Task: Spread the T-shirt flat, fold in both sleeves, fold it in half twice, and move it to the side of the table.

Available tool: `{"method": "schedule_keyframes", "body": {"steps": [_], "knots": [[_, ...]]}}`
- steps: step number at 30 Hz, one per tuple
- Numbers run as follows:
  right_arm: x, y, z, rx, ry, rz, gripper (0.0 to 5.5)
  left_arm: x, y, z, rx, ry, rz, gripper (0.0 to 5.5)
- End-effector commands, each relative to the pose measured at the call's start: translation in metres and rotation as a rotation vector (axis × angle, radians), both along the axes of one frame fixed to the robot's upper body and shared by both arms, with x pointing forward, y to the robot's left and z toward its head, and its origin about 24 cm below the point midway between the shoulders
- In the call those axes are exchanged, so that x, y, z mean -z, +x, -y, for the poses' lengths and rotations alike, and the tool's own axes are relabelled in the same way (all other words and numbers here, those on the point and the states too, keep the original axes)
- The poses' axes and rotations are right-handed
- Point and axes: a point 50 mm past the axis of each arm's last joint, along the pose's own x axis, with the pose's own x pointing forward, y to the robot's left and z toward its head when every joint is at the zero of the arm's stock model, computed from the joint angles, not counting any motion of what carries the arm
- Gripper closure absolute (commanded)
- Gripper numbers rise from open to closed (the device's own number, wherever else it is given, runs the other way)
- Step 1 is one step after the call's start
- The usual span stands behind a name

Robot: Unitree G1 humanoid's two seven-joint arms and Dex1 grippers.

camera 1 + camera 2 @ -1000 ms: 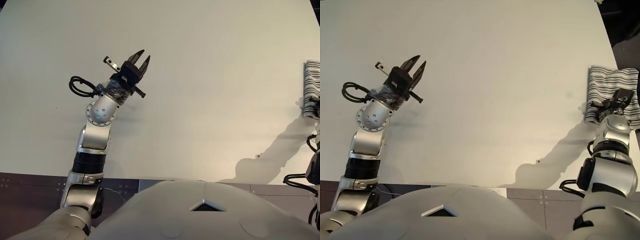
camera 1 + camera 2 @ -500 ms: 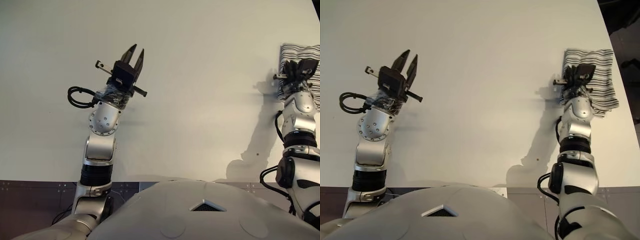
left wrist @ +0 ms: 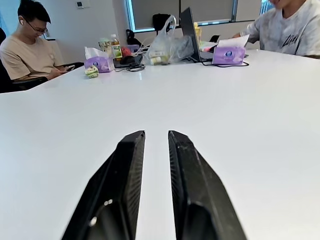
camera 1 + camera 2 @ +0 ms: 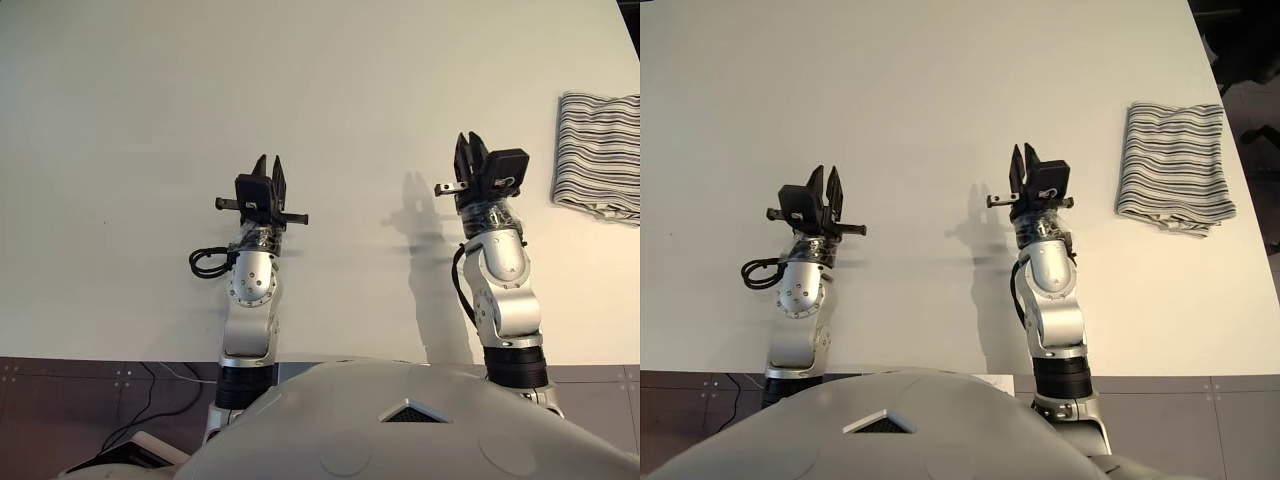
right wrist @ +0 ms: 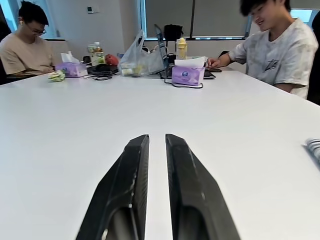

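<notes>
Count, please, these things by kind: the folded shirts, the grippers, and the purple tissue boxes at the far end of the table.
T-shirt: 1
Grippers: 2, the left gripper and the right gripper
Tissue boxes: 2
Total: 5

White table (image 3: 250, 125), windows (image 5: 220, 17) behind.

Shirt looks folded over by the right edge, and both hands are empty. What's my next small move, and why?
Probably just lower both arms to rest and call it done. The T-shirt lies as a compact folded rectangle near the right edge of the table, apart from the left hand and right hand, which hold nothing. No fold looks left to make.
</notes>
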Motion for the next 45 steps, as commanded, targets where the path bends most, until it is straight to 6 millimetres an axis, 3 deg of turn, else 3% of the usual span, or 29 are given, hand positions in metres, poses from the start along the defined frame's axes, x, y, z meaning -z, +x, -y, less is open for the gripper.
{"method": "schedule_keyframes", "body": {"steps": [1, 9, 23, 29, 32, 36, 38, 40, 42, 45], "knots": [[0.006, -0.002, -0.001, 0.007, -0.022, -0.028, 4.90, 0.005, 0.002, -0.002, -0.030, 0.018, -0.007, 4.65], [0.005, 0.010, -0.001, 0.027, -0.023, -0.007, 4.90, 0.000, 0.019, -0.006, -0.049, 0.041, 0.059, 4.65], [0.008, 0.017, -0.007, 0.001, -0.022, 0.001, 4.90, -0.003, 0.028, -0.002, 0.005, 0.039, 0.104, 4.65], [0.015, 0.016, -0.035, -0.107, 0.100, -0.152, 4.90, -0.023, 0.035, 0.007, -0.001, 0.006, 0.159, 4.65], [0.024, 0.002, -0.053, -0.353, 0.258, -0.323, 4.90, -0.037, 0.037, 0.015, 0.002, -0.012, 0.184, 4.65], [-0.013, 0.026, -0.072, -0.364, 0.578, -0.303, 4.90, -0.076, 0.057, 0.019, -0.178, -0.057, 0.294, 4.65], [-0.040, 0.039, -0.083, -0.346, 0.758, -0.256, 4.90, -0.108, 0.067, 0.032, -0.197, -0.074, 0.424, 4.65], [-0.058, 0.044, -0.079, -0.226, 0.840, -0.202, 4.90, -0.141, 0.072, 0.041, -0.202, -0.125, 0.515, 4.65], [-0.086, 0.051, -0.080, -0.135, 0.595, -0.016, 4.90, -0.156, 0.071, 0.053, -0.194, -0.156, 0.534, 4.65], [-0.132, 0.045, -0.103, -0.130, 0.331, 0.351, 4.90, -0.168, 0.071, 0.068, -0.245, -0.200, 0.597, 4.65]]}}
